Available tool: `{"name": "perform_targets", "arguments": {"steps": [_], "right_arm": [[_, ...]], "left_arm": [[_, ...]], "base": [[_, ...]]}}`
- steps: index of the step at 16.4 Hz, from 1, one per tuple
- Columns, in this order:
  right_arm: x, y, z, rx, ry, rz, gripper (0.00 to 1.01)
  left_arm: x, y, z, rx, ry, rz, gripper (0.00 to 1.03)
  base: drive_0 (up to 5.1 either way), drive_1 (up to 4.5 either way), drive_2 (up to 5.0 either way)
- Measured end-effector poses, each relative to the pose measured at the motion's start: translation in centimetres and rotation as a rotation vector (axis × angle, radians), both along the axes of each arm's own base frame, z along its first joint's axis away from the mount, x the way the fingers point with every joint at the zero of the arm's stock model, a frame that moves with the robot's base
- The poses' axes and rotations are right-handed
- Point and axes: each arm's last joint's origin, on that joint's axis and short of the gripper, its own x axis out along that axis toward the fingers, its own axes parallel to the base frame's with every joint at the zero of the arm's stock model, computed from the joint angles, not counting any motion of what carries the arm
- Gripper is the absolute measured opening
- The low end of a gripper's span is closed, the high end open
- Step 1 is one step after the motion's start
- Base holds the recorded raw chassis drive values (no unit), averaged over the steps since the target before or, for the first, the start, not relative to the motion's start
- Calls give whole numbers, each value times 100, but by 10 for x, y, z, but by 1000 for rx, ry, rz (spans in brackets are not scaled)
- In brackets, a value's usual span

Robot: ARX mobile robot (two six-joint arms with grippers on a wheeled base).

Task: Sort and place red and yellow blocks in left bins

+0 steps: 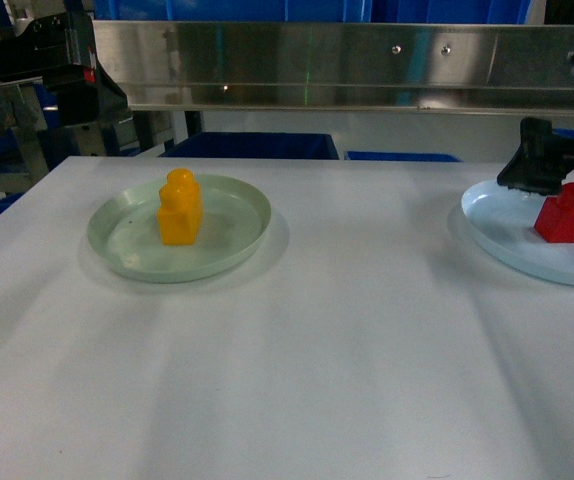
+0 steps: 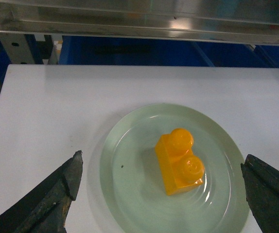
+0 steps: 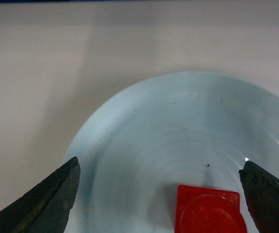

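**Both claws wide open over their blocks**

The yellow block (image 1: pixel 180 208) stands in a pale green dish (image 1: pixel 229 255) on the left of the white surface (image 1: pixel 347 340). The red block (image 1: pixel 564 213) sits in a light blue dish (image 1: pixel 507 248) at the far right. Each block has its own dish, well apart, which looks like a layout meant to give one arm one block.

The left claw (image 2: pixel 161 194) hangs above the green dish with its jaws spread wider than the yellow block, holding nothing. From its wrist camera the yellow block (image 2: pixel 179 161) lies between the two dark fingers (image 2: pixel 57 194), turned at a slant, so the claw may need to twist to meet its flat sides.

The right claw (image 3: pixel 159 199) is also fully spread and empty. The red block (image 3: pixel 208 209) sits low between its fingertips (image 3: pixel 49 199), close under the wrist. In the head view the right arm's dark body (image 1: pixel 547 160) stands just behind the red block, seemingly lined up for a grab.

Blue bins (image 1: pixel 252 146) show beyond the far edge of the surface. No block is in one yet, so I judge the sorting is just beginning.
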Motion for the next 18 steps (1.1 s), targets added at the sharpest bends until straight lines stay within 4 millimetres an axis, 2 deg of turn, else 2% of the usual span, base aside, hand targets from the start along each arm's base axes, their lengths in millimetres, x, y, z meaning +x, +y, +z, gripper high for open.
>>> {"name": "perform_targets", "arguments": {"steps": [3,14,16,17,18], "right_arm": [[1,0,-19,-2,46,-4,98],[16,-4,-34,-4,29,-16,97],[17,-7,-35,-10,24,-31,82],[17,-8,-35,-9,23,-32,69],[17,-10,-35,-9,22,-37,64]], "left_arm": [[0,0,0,0,0,0,98],[0,0,0,0,0,0,98],[0,0,0,0,0,0,98],[0,0,0,0,0,0,98],[0,0,0,0,0,0,98]], "base": [[0,0,0],[0,0,0],[0,0,0],[0,0,0],[0,0,0]]}}
